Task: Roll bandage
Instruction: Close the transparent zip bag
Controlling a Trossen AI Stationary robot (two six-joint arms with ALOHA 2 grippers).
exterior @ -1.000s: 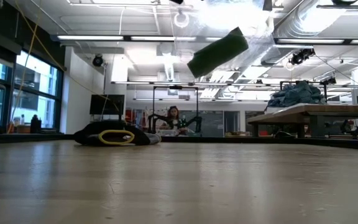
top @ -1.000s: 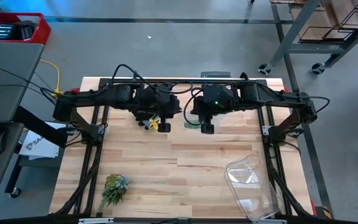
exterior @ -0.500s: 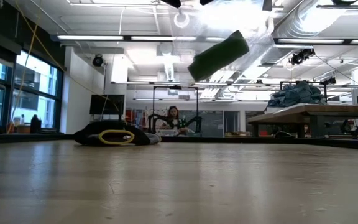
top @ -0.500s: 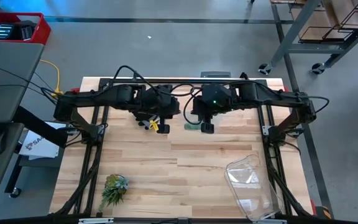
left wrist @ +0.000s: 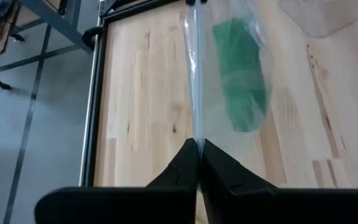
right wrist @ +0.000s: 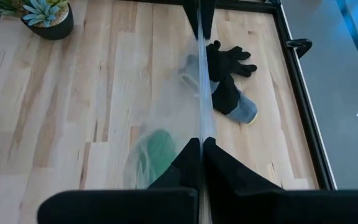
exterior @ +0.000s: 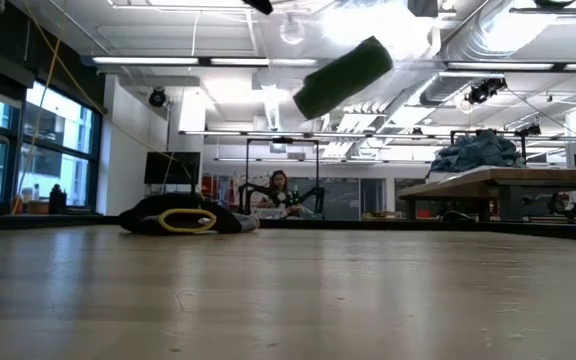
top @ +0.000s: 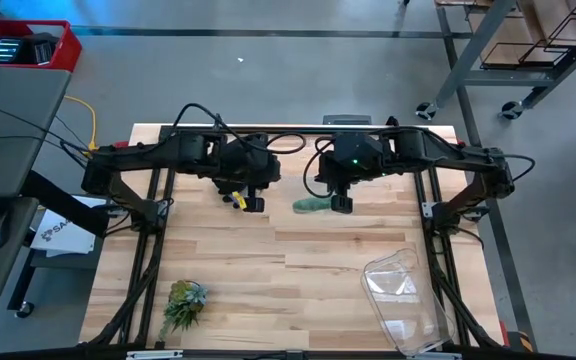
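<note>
Bandage, rolled into a green cylinder, hangs in the air above the far middle of the table, apparently inside a clear film or bag. We note the left gripper and right gripper both pinched shut on that film's edge, seemingly stretching it between them. Glove, plant lie aside.

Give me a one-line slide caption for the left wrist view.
Shut left end effector pinching a clear plastic bag with the green bandage inside, above the wooden table.
</note>
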